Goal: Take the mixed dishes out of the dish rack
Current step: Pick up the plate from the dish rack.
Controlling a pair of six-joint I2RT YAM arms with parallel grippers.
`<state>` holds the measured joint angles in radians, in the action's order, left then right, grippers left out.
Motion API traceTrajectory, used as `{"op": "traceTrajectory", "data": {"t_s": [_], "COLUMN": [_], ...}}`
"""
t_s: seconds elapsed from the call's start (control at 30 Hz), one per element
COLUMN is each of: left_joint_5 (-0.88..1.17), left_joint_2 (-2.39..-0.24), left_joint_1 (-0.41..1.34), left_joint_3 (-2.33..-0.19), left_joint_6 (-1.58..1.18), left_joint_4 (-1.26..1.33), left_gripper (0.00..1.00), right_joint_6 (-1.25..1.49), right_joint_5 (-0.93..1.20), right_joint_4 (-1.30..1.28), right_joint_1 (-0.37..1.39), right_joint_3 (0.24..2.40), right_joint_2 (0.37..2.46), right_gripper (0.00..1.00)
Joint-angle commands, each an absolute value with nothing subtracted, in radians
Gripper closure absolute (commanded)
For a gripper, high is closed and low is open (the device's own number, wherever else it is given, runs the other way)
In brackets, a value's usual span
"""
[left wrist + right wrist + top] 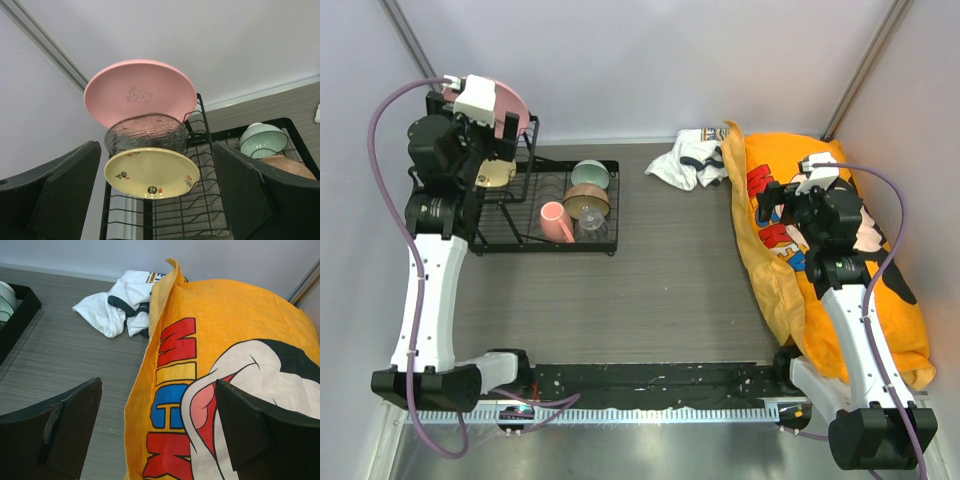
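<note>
The black wire dish rack (510,240) stands at the far left. In its raised basket a large pink plate (140,92), a ribbed clear glass bowl (145,132) and a cream shallow dish (150,172) stand on edge. On the lower tray are a mint-green bowl (590,174), a tan bowl (586,201), a pink mug (556,222) and a clear glass cup (593,231). My left gripper (156,165) is open, facing the cream dish without touching it. My right gripper (159,410) hangs open above an orange printed bag (225,335), holding nothing.
The orange bag (820,250) covers the right side of the table. A crumpled white cloth (685,160) lies at the back beside it. White walls close in behind and on both sides. The rack's corner (17,310) shows at the left of the right wrist view.
</note>
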<state>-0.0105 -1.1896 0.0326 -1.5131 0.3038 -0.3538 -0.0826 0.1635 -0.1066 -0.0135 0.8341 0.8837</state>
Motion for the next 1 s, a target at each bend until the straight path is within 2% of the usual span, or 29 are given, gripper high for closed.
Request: {"op": "traceTrajectory", "data": {"t_s": [0.0,0.23,0.5,0.7,0.97], "left_joint_5": [0.033,0.009,-0.211,-0.268,-0.379], "left_joint_2": [-1.245,-1.340,-1.453,-1.578,-1.703], "left_joint_1": [0.031,0.126,0.317,0.350,0.351], "left_joint_3": [-1.621,-1.706,-1.724,-1.900,-2.009], "left_joint_6": [0.374,0.599,0.971,1.133,1.368], "left_joint_4": [-0.359,-0.454,-0.482,-0.586,-0.612], "left_gripper": [0.00,0.01,0.00,0.00,0.00], "right_joint_6": [-0.089,-0.098,-0.112,-0.123,-0.130], "right_joint_5": [0.175,0.192,0.216,0.238,0.250], "right_joint_4": [-0.094,-0.103,-0.118,-0.123,-0.135], "right_joint_1": [-0.017,-0.017,-0.017,-0.017,-0.017], "right_joint_3": [0.874,0.879,0.887,0.885,0.888], "right_joint_2": [0.884,0.899,0.925,0.939,0.966], "right_gripper": [0.00,0.00,0.00,0.00,0.00]}}
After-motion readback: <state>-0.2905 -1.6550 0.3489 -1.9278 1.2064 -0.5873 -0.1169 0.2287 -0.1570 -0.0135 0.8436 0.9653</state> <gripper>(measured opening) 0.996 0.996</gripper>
